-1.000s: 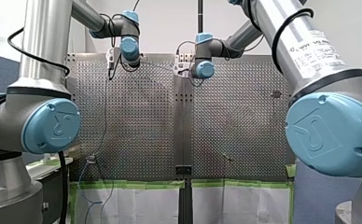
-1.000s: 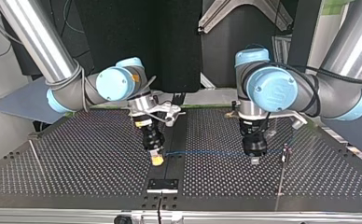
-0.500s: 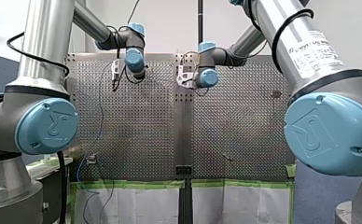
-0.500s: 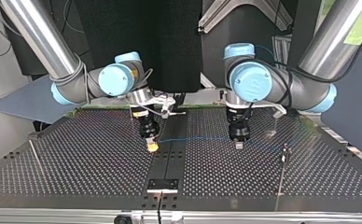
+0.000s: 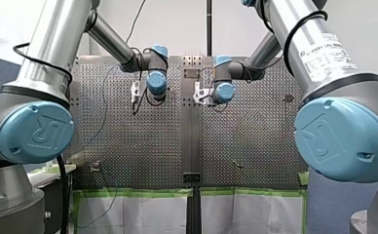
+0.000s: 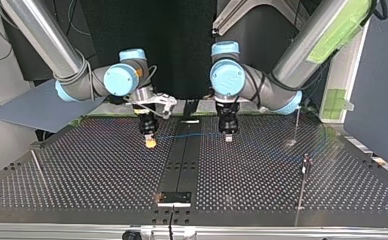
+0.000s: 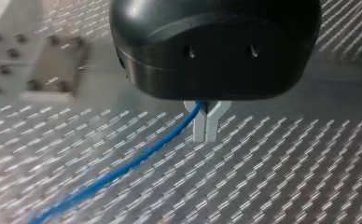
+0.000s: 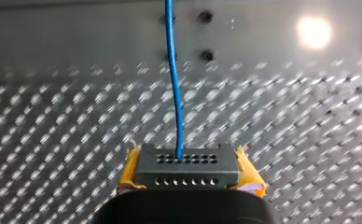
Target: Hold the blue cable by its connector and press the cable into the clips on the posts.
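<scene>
My right gripper (image 8: 188,183) is clamped on the connector (image 8: 187,164), with yellow pads (image 8: 129,171) either side of the black block. That's the grip the task asks for, prob. b/c holding the hard end lets the arm steer w/o kinking the wire. The blue cable (image 8: 173,84) leaves the connector's face and runs straight ahead of the gripper. My left gripper (image 7: 206,137) is closed round the cable further along. The wire sits in the fork of the pale metal fingers (image 7: 200,126), prob. as a guide so the stretch btwn the two arms is taut.

In the top view that stretch is in the upper ctr of the frame, just above the table (image 6: 82,185). Its long axis is nearly level, left to right. The connector end points to frame left, and the free length goes off to frame right past my left gripper.

A post (image 6: 305,161) w/ a small clip head stands right of ctr in the top view, well apart from the cable. Judging by this, no clip is filled yet.
</scene>
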Controlling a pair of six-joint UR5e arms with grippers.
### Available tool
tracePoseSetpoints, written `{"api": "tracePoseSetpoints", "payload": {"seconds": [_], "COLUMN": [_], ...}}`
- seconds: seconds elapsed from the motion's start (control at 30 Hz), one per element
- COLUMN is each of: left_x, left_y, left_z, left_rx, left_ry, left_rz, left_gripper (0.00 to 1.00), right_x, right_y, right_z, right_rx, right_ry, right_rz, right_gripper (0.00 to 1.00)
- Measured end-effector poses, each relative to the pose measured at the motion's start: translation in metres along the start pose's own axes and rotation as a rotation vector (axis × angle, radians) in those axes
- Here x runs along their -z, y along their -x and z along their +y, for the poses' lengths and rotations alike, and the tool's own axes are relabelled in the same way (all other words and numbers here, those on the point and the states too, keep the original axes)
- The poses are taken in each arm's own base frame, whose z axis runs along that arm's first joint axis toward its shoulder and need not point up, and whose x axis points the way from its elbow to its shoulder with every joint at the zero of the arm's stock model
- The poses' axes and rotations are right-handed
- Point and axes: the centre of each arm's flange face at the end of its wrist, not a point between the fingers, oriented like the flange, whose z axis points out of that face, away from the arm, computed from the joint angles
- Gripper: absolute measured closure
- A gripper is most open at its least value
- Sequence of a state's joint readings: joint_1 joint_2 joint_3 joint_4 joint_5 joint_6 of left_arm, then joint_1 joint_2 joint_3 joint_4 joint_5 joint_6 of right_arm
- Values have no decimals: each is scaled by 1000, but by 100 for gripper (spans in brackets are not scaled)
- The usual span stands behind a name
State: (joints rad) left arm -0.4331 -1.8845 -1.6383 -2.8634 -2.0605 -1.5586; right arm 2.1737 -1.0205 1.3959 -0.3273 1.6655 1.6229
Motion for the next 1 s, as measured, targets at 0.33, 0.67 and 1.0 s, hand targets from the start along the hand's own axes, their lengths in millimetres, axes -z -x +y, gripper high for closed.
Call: {"api": "tracePoseSetpoints", "payload": {"seconds": [0.33,0.67,1.0], "left_x": [26,29,24], "left_y": [-70,-126,-126], "left_z": [-28,-38,-47], "left_rx": [-13,0,59], "left_ry": [-64,-87,-120], "left_rz": [47,70,10], "left_gripper": [100,100,100], "right_x": [10,23,42], "right_y": [34,68,104], "right_z": [21,41,59], "right_rx": [-1,-6,-23], "right_ry": [40,86,129], "right_rz": [-5,-6,-6], "right_gripper": [100,100,100]}}
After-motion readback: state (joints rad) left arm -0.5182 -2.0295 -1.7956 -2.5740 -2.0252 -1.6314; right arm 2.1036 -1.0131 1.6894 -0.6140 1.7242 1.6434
